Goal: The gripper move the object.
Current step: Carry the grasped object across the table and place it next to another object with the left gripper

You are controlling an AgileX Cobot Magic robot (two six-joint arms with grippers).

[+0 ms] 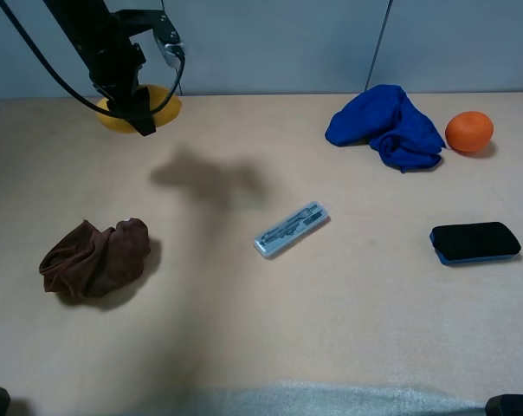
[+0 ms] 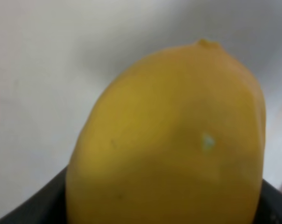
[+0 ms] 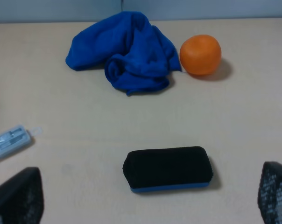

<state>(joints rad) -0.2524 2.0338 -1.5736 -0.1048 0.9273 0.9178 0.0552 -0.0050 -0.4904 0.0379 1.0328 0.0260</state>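
Observation:
My left gripper [image 1: 143,111] is shut on a yellow lemon-shaped fruit [image 1: 114,121] and holds it up at the far left of the table. In the left wrist view the fruit [image 2: 169,140] fills the frame, with a dark finger [image 2: 29,210] showing at its lower edge. My right gripper [image 3: 148,205] is open, its fingertips spread wide, and it is empty. It sits high at the near right, short of a black eraser with a blue base [image 3: 168,169].
A brown cloth [image 1: 95,258] lies at the near left. A clear plastic case [image 1: 291,230] lies mid-table. A blue cloth [image 1: 387,127] and an orange [image 1: 468,132] are at the far right. The black eraser [image 1: 474,242] lies at the right edge.

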